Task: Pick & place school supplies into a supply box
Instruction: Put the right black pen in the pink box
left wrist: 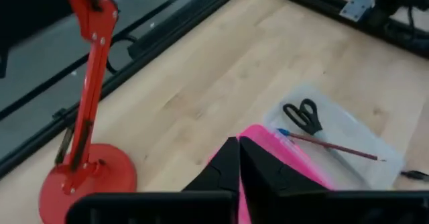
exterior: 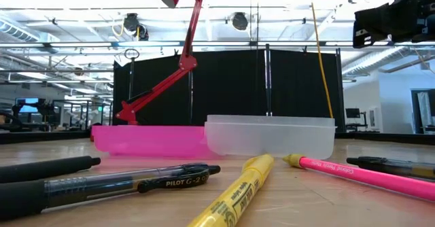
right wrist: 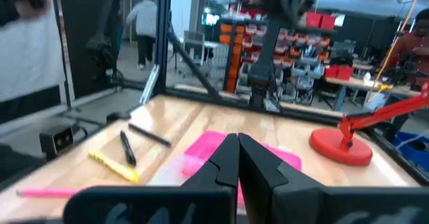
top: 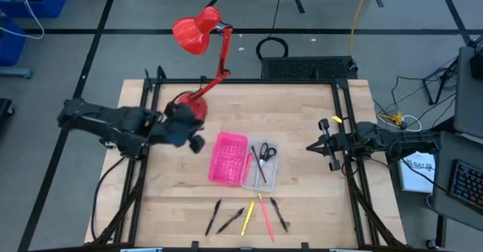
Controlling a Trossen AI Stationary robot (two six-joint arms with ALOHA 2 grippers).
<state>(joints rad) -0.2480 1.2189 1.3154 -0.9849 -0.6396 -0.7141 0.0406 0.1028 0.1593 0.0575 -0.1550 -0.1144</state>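
The supply box (top: 243, 160) lies open at mid-table, with a pink perforated half (top: 228, 158) and a clear tray (top: 260, 164). In the tray rest small dark scissors (left wrist: 303, 115) and a thin red pencil (left wrist: 332, 145). Several pens lie flat near the table's front edge: black ones (top: 213, 216), a yellow one (top: 247, 216), a pink one (top: 265, 216). My left gripper (top: 198, 142) hovers shut and empty just left of the pink half. My right gripper (top: 313, 146) waits shut at the table's right side, raised and pointing level toward the box.
A red desk lamp stands at the far left, its round base (top: 190, 105) close behind my left gripper and its head (top: 192, 33) beyond the table's far edge. A black frame rail (top: 249, 81) borders the table. Bare wood lies between the box and the pens.
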